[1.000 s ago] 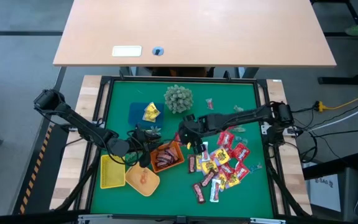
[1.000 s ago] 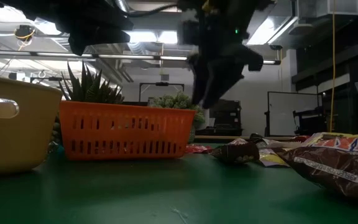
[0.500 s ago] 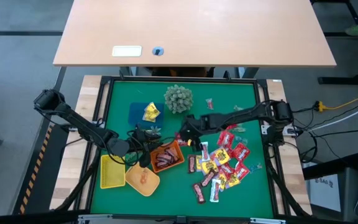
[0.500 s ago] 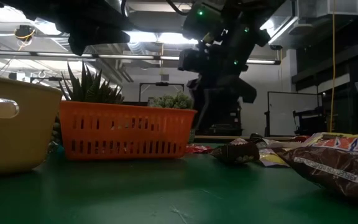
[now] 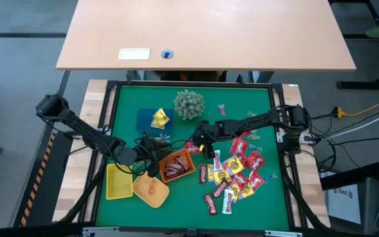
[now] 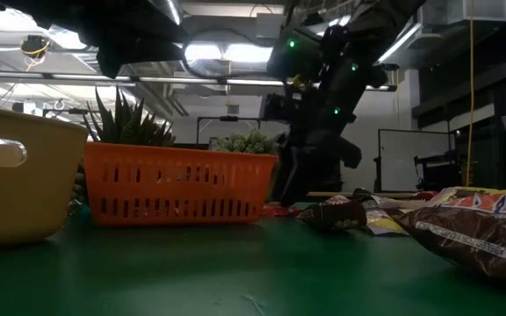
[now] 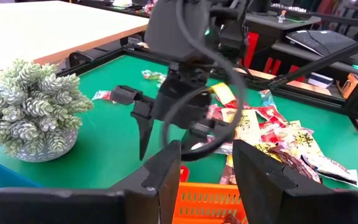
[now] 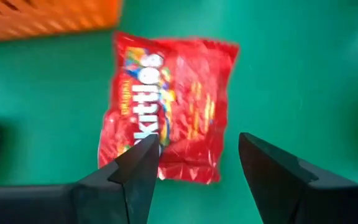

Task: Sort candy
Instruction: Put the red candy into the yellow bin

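A red Skittles packet [image 8: 166,106] lies flat on the green mat beside the orange tray [image 8: 48,18]. My right gripper [image 8: 197,162] is open and low over it, one finger at each long side; in the low view it [image 6: 290,189] stands just right of the orange tray [image 6: 178,184]. More candy [image 5: 232,174], red, yellow and dark brown, lies heaped to the right. Dark bars fill the orange tray [image 5: 176,164]. My left gripper [image 7: 207,168] hovers open and empty above that tray [image 7: 204,199], facing the right gripper [image 7: 166,118]. My right gripper comes at the red packet from above, pointing down, fingers across its width. One fingertip [image 8: 143,152] overlaps the packet's edge [image 8: 114,155]; I cannot tell whether it touches. The packet lies flat on the mat.
A spiky pale green plant ball [image 5: 188,104] stands toward the far edge. A yellow packet [image 5: 160,118] lies on a blue piece [image 5: 145,118]. A yellow tray [image 5: 119,181] and a round tan tray [image 5: 151,191] sit near the left front. Bare mat shows at the far right.
The right gripper has come down from well above the table to just over the mat beside the orange tray's right end, closing in on the red packet. The left arm has kept still.
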{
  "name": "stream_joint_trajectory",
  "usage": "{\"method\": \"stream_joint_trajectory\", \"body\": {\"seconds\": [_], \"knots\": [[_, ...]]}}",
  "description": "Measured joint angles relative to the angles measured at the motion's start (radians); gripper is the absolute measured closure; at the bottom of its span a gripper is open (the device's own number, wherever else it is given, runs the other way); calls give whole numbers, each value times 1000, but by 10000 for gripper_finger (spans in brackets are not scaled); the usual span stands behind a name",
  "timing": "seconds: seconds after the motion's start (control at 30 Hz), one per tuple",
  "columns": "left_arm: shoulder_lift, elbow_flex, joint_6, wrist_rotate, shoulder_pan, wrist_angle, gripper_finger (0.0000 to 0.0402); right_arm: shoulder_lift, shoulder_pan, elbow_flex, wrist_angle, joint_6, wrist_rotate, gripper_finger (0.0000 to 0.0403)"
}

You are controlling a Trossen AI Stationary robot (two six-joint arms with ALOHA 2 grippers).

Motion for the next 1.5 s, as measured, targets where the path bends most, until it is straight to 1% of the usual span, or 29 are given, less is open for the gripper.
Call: {"method": "stream_joint_trajectory", "body": {"seconds": [0.1,0.27,0.33,0.4,0.5,0.7,0.83,0.9,1.07,1.17,1.3,1.43,1.5], "knots": [[0,0,0,0,0,0,270,13,-15,-5,9,34,-34,180],[0,0,0,0,0,0,270,52,-20,-2,31,40,-87,181],[0,0,0,0,0,0,270,57,-19,-3,33,40,-91,186],[0,0,0,0,0,0,270,57,-19,-3,32,40,-94,200],[0,0,-1,0,0,0,270,59,-19,-3,29,39,-96,233],[0,0,0,0,0,0,270,58,-17,-4,20,35,-96,320],[0,0,0,0,0,0,270,29,-18,-5,-11,32,-84,377],[0,0,-1,0,0,0,270,5,-19,-8,-48,25,-69,395],[0,0,0,0,0,10,270,-66,-19,-11,-127,21,-24,390],[0,0,-1,1,9,24,270,-106,-19,-9,-158,21,15,396],[0,0,-9,1,35,40,270,-148,-19,-4,-151,22,28,398],[0,0,-12,1,62,40,270,-157,-19,31,-147,22,39,400],[0,0,-44,2,78,39,270,-157,-18,57,-138,22,39,401]]}}
